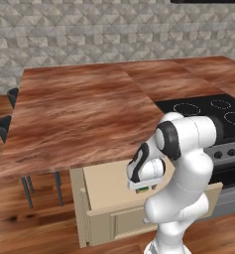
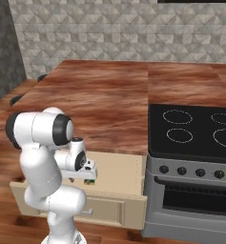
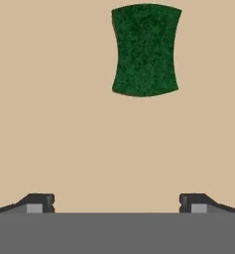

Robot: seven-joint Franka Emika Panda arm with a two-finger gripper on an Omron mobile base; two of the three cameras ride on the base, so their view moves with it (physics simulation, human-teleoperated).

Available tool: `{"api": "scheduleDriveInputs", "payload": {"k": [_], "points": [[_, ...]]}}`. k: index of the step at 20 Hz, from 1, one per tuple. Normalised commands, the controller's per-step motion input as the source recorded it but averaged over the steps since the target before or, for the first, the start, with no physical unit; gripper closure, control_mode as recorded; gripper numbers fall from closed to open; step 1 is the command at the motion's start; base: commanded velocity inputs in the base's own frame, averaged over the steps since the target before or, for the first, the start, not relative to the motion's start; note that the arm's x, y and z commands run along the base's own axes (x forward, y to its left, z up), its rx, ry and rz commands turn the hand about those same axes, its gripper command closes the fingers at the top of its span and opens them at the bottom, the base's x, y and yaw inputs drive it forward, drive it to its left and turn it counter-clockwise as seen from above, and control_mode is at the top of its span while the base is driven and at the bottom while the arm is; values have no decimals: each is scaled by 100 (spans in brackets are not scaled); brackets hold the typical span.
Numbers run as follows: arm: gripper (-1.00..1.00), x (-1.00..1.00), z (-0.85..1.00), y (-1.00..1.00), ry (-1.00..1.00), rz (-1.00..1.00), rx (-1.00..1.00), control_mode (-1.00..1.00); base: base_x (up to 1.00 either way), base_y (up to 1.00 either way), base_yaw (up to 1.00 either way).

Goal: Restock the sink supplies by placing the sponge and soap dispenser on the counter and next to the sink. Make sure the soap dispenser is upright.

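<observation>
A flat green sponge (image 3: 145,49) lies on the beige floor of an open drawer (image 1: 109,184), ahead of my gripper (image 3: 116,203). The gripper is open, its two dark fingertips (image 3: 39,202) stand wide apart, and nothing is between them. The hand (image 1: 140,186) hangs over the pulled-out drawer (image 2: 119,174), pointing down into it, below the edge of the reddish-brown wood counter (image 1: 79,109). The same counter (image 2: 105,95) stretches back to the tiled wall. The soap dispenser and the sink are out of view.
A black stovetop (image 2: 195,128) with an oven front (image 2: 195,195) stands right of the drawer. The stovetop (image 1: 213,111) borders the counter. Dark stools (image 1: 5,124) stand at the counter's left side, over a wood floor.
</observation>
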Motion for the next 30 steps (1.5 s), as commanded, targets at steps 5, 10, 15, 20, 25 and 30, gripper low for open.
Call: {"api": "scheduleDriveInputs", "payload": {"k": [5,10,15,20,25,30], "points": [[-100,17,-13,0,0,-12,3,-100,0,0,0],[-100,6,-22,0,1,-11,2,-100,0,0,0],[-100,0,-33,0,4,-9,3,-100,0,0,0],[-100,0,-20,0,10,-4,0,-100,0,0,0],[-100,-13,-9,0,7,0,0,-100,0,0,0],[-100,-37,0,-1,3,0,0,-100,0,0,0]]}}
